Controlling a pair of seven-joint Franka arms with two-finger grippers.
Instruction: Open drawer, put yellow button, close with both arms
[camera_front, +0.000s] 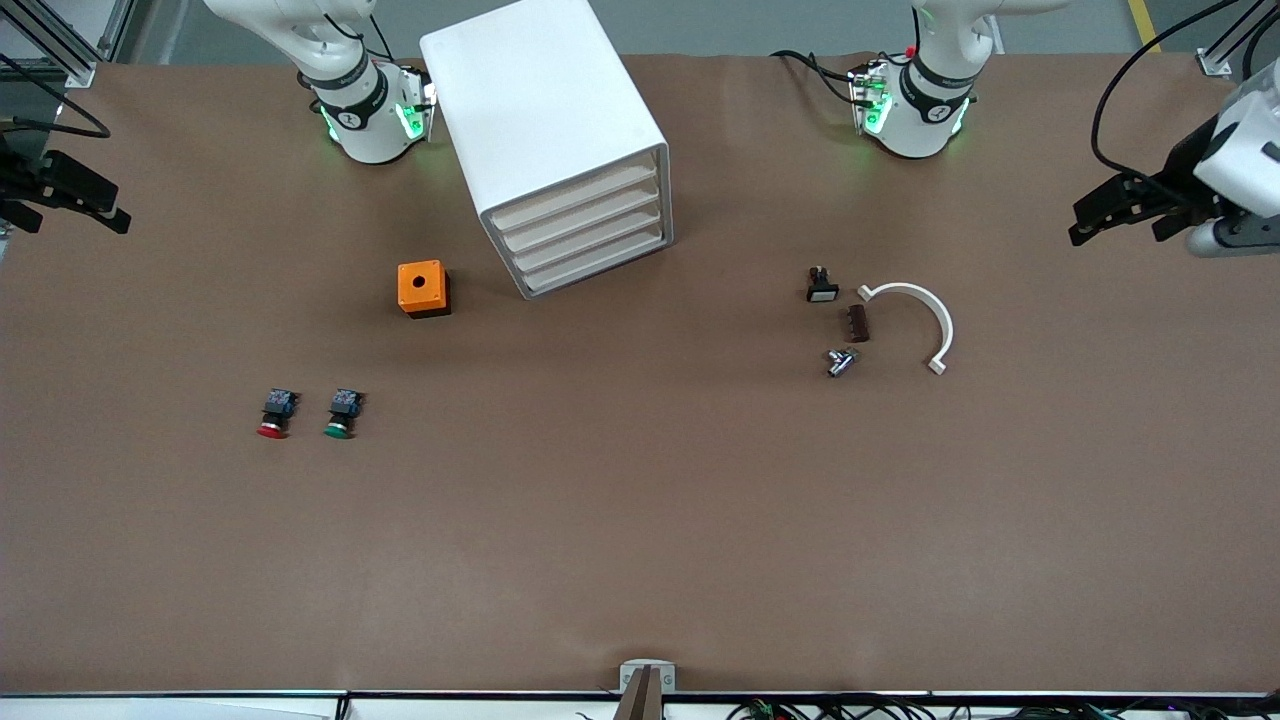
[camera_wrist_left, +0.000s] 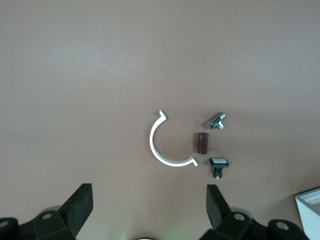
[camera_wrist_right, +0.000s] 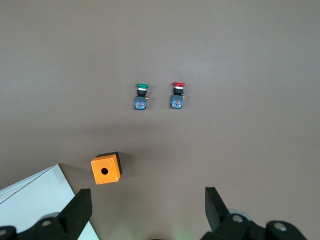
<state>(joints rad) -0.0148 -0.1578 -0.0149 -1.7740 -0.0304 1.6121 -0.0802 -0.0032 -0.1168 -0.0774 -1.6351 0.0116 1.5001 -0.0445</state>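
Both hands, left hand (camera_front: 1100, 215) and right hand (camera_front: 75, 195), are hanging spread wide at the tabletop's ends, the shut top drawer (camera_front: 585, 197) lying between them, closer to the right arm.

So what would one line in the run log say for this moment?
drawer: shut | yellow button: on the table | left gripper: open, still moving at its table end | right gripper: open, waiting at its end
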